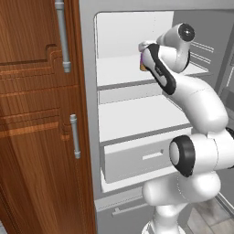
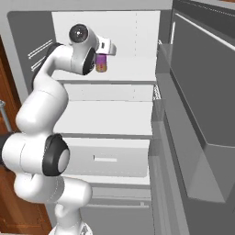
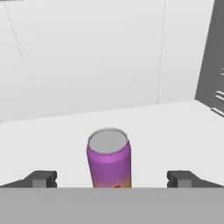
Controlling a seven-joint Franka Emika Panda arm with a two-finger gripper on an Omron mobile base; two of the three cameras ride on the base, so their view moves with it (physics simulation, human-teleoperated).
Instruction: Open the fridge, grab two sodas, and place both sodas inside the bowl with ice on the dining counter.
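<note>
The fridge (image 1: pixel 89 114) stands open, its door (image 2: pixel 202 101) swung out to the right. A soda can (image 3: pixel 109 159), purple above orange-brown, stands upright on the white top shelf (image 1: pixel 119 71), also seen as the soda (image 2: pixel 101 63) just past my hand. My gripper (image 3: pixel 111 178) is open inside the top compartment. Its fingertips (image 3: pixel 41 178) stand wide on either side of the can and do not touch it. The bowl and the dining counter are out of view.
A brown wooden cabinet (image 1: pixel 36 137) with steel handles (image 1: pixel 74 136) flanks the fridge on the left. Below the top shelf are a second white shelf (image 2: pixel 110 117) and a white drawer (image 1: pixel 137 160). The fridge's grey side wall (image 3: pixel 212 52) is close on the right.
</note>
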